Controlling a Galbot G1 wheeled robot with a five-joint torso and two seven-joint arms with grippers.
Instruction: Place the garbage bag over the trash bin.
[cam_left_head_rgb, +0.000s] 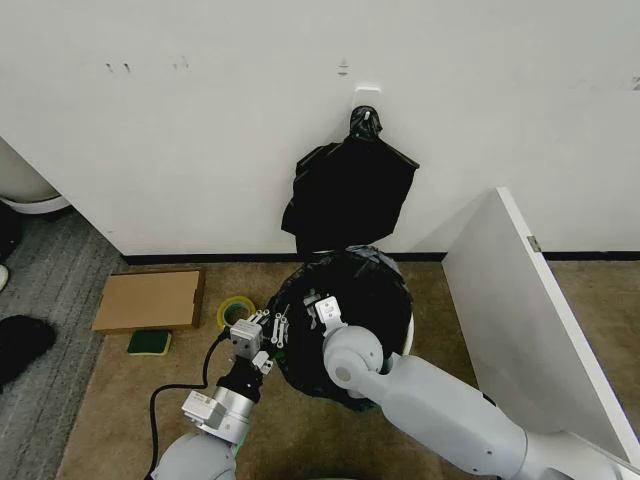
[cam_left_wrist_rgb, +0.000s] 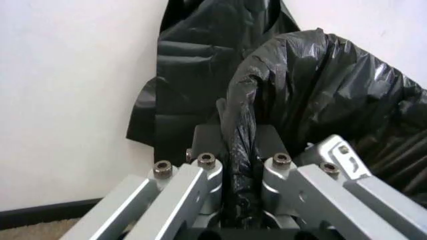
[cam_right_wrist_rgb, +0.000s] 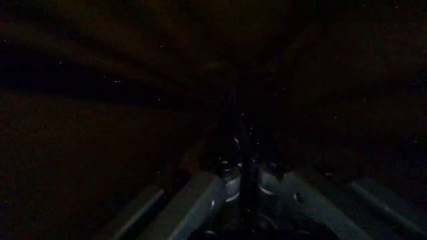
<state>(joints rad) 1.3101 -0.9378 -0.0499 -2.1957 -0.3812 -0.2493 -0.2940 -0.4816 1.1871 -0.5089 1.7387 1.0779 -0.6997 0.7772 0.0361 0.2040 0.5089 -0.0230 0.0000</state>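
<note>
The glossy black garbage bag (cam_left_head_rgb: 352, 290) is draped over the trash bin (cam_left_head_rgb: 409, 336), which shows just a white sliver on its right side. My left gripper (cam_left_head_rgb: 270, 325) is at the bag's left edge. In the left wrist view it (cam_left_wrist_rgb: 241, 165) is shut on a twisted fold of the garbage bag (cam_left_wrist_rgb: 320, 85). My right gripper (cam_left_head_rgb: 320, 306) reaches into the bag's top from the near side. In the dark right wrist view its fingers (cam_right_wrist_rgb: 227, 181) stand close together on a thin fold of film.
A black plastic bundle with a knotted top (cam_left_head_rgb: 350, 190) hangs on the wall behind the bin. A yellow tape roll (cam_left_head_rgb: 236, 311), a cardboard sheet (cam_left_head_rgb: 150, 300) and a green sponge (cam_left_head_rgb: 149, 342) lie on the floor to the left. A white panel (cam_left_head_rgb: 530, 320) leans at right.
</note>
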